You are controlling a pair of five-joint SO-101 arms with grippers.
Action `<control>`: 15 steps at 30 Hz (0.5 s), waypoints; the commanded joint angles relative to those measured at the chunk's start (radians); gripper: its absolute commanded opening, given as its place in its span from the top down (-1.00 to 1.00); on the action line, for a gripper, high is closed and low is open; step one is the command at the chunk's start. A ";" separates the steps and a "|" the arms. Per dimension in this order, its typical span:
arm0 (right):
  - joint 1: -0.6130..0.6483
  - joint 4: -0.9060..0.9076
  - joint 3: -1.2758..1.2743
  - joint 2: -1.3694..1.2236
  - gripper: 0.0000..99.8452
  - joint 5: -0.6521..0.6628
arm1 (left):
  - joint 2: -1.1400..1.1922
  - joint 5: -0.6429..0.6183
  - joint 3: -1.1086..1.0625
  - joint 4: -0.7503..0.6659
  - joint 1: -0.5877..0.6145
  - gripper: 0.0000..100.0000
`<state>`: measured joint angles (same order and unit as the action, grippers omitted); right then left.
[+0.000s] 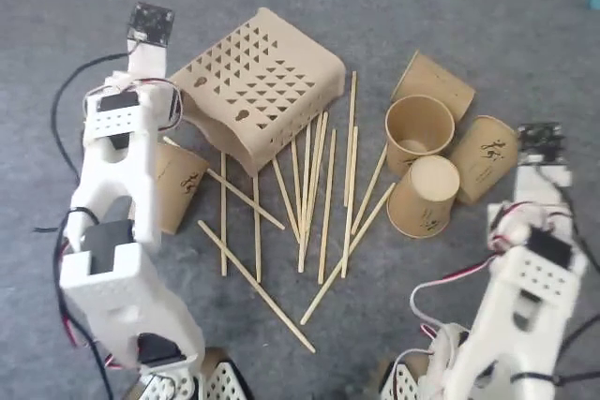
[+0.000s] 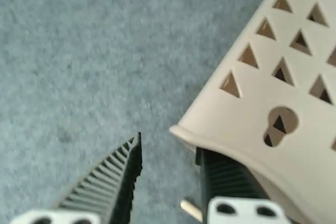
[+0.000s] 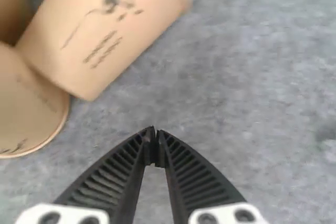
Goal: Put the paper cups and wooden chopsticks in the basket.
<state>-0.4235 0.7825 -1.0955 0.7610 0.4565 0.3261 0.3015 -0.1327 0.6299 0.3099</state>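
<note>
The tan perforated basket lies tipped over at the back middle of the grey mat. My left gripper is open at the basket's left rim corner, one finger under the rim and the other outside it. Several wooden chopsticks lie scattered in front of the basket. One paper cup lies beside the left arm. Several more cups cluster at the right, some lying down, one with its base up. My right gripper is shut and empty, just short of a lying cup.
The left arm stretches along the left side with its cables. The right arm stands at the front right, close to the cup cluster. Bare grey mat lies behind the cups.
</note>
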 commanded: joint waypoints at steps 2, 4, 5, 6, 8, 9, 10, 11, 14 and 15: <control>0.117 -0.041 -0.060 0.073 0.98 0.000 | -0.020 -0.005 -0.108 -0.388 -0.041 0.68; 0.163 -0.077 -0.103 0.076 0.98 -0.032 | -0.014 -0.046 -0.183 -0.582 -0.060 0.73; 0.188 -0.102 -0.127 0.076 0.98 -0.041 | -0.009 -0.083 -0.220 -0.677 -0.072 0.78; 0.213 -0.128 -0.153 0.076 0.98 -0.043 | -0.003 -0.127 -0.262 -0.772 -0.089 0.81; 0.245 -0.168 -0.192 0.076 0.98 -0.038 | 0.029 -0.221 -0.335 -0.961 -0.123 0.87; 0.246 -0.173 -0.193 0.076 0.98 -0.031 | 0.052 -0.267 -0.358 -1.043 -0.138 0.88; 0.245 -0.173 -0.193 0.076 0.98 -0.028 | 0.081 -0.308 -0.372 -1.115 -0.152 0.90; 0.243 -0.176 -0.196 0.076 0.98 -0.021 | 0.112 -0.345 -0.375 -1.166 -0.166 0.91; 0.246 -0.174 -0.203 0.068 0.98 -0.009 | 0.199 -0.416 -0.361 -1.234 -0.196 0.91; 0.246 -0.176 -0.203 0.067 0.98 -0.009 | 0.224 -0.420 -0.354 -1.240 -0.204 0.91</control>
<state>-0.1872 0.6276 -1.3011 0.8055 0.4304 0.4994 -0.0407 -0.5040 -0.4933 0.1611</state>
